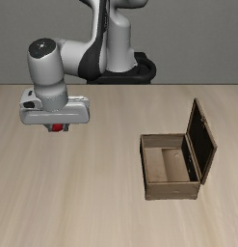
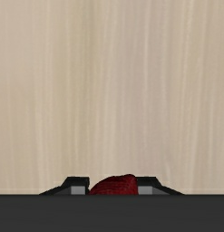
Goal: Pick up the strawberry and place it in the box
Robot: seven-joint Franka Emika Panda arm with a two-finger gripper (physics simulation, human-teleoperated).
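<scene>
Gripper [image 1: 56, 123] was closed down to fruit width: both fingers [image 2: 79, 185] pressed on the strawberry [image 2: 114, 187] from either side, with the fruit seated right at the tips. It looked clear of the table [image 1: 92, 203], though I couldn't judge by how much. My read was that the grasp was done and the carry was in hand. The grip was shallow, so the transfer wanted to be smooth, with no jerks and no wrist twist, or the fruit could have rolled out. The box [image 1: 171, 191] sat well apart, toward the exterior view's right and farther forward. It was open, with the lid [image 1: 200, 138] standing up along the side away from the gripper. The approach therefore looked best from the open side, with enough height to clear the near wall, centring over the cavity and staying off the lid. Only then was it worth lowering and releasing low, so the berry wouldn't bounce out.
</scene>
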